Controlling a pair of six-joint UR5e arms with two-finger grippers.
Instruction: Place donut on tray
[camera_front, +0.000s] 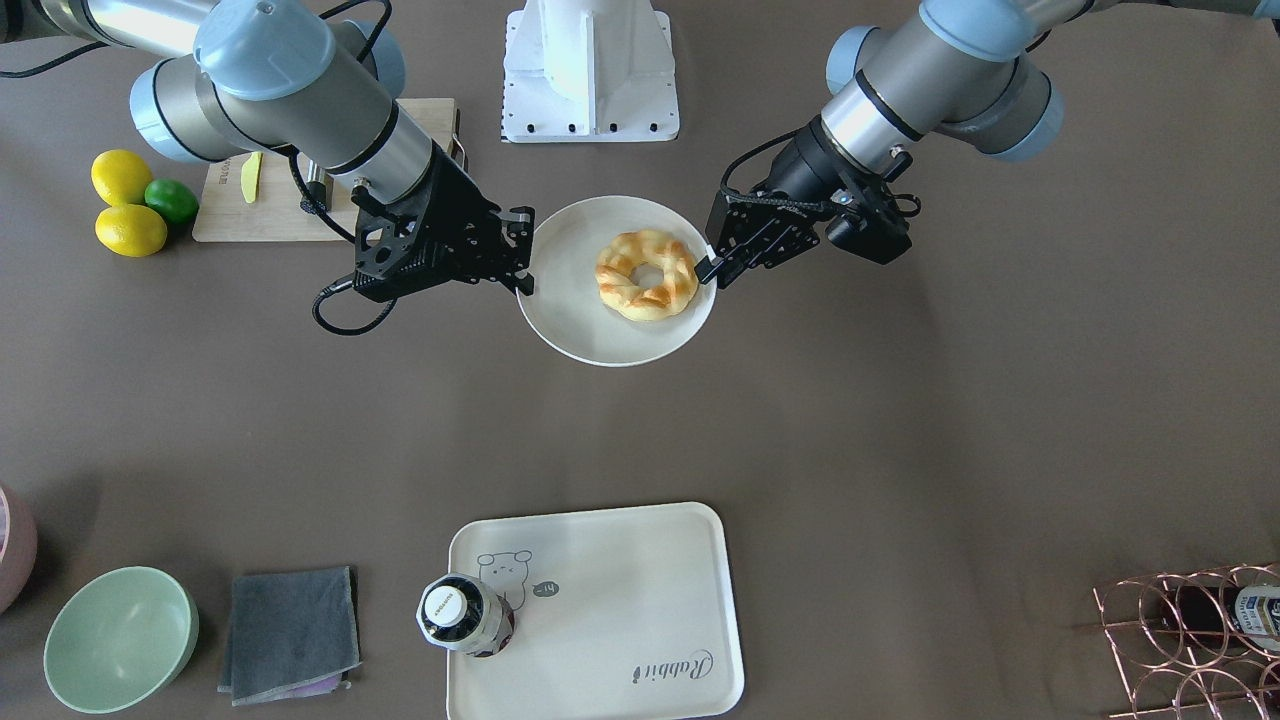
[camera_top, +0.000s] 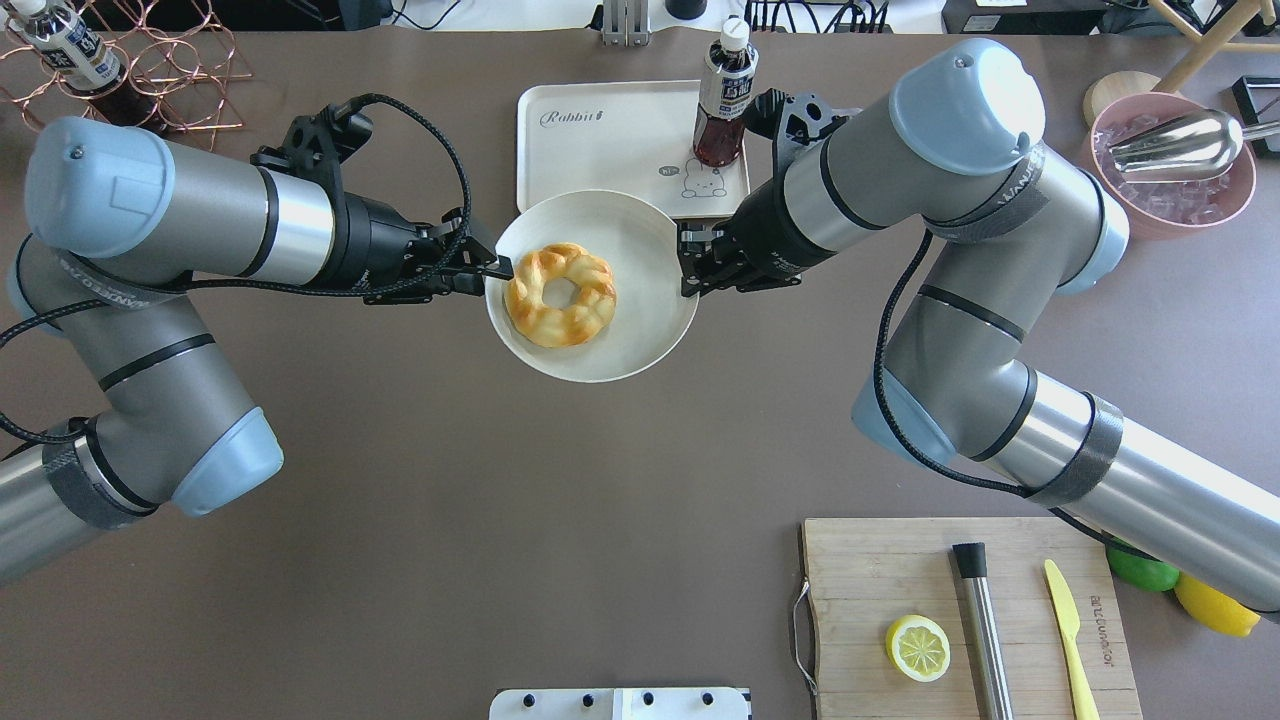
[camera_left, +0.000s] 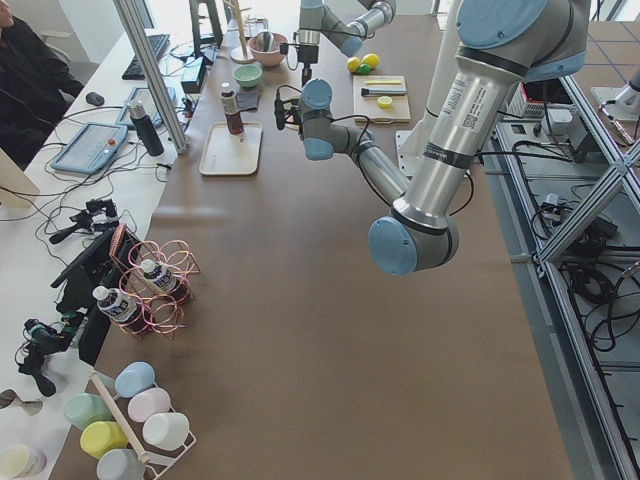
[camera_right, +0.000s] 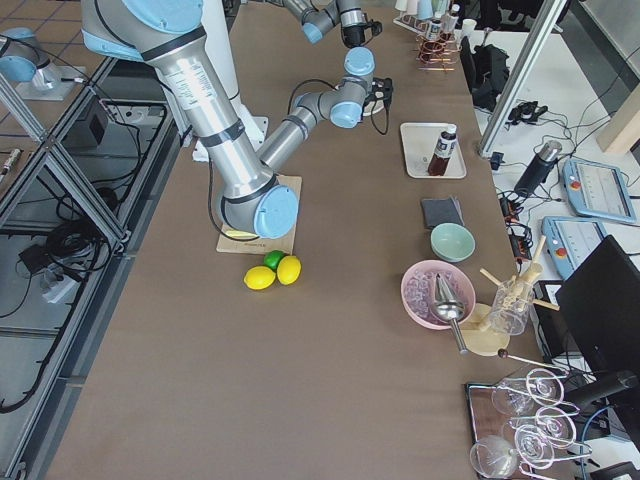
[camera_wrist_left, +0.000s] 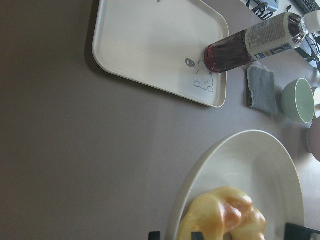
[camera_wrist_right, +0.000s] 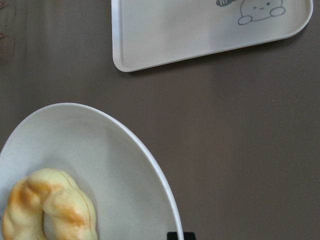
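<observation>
The donut (camera_front: 620, 288), pale yellow with golden-brown braided ridges, lies on a round off-white plate (camera_front: 600, 340) at mid-table. My left gripper (camera_front: 712, 268) is closing on one side of the plate's rim and my right gripper (camera_front: 525, 285) is shut on the opposite side. In the overhead view the plate (camera_top: 600, 352) with the donut (camera_top: 592, 300) overlaps the near edge of the cream tray (camera_top: 600, 150), with the left gripper (camera_top: 495, 270) and the right gripper (camera_top: 685, 265) at its sides. The tray (camera_front: 620, 570) carries a dark drink bottle (camera_front: 465, 615) by its bear drawing. Both wrist views show the donut (camera_wrist_left: 225, 215) (camera_wrist_right: 55, 205) and the tray (camera_wrist_left: 150, 40) (camera_wrist_right: 175, 30).
A wooden cutting board (camera_top: 880, 590) with a lemon half (camera_top: 918, 647), a metal rod and a yellow knife lies by the robot's right. Lemons and a lime (camera_front: 130, 200), a green bowl (camera_front: 120, 640), a grey cloth (camera_front: 290, 630), a copper bottle rack (camera_front: 1200, 630) and a pink ice bowl (camera_top: 1170, 165) stand around the edges.
</observation>
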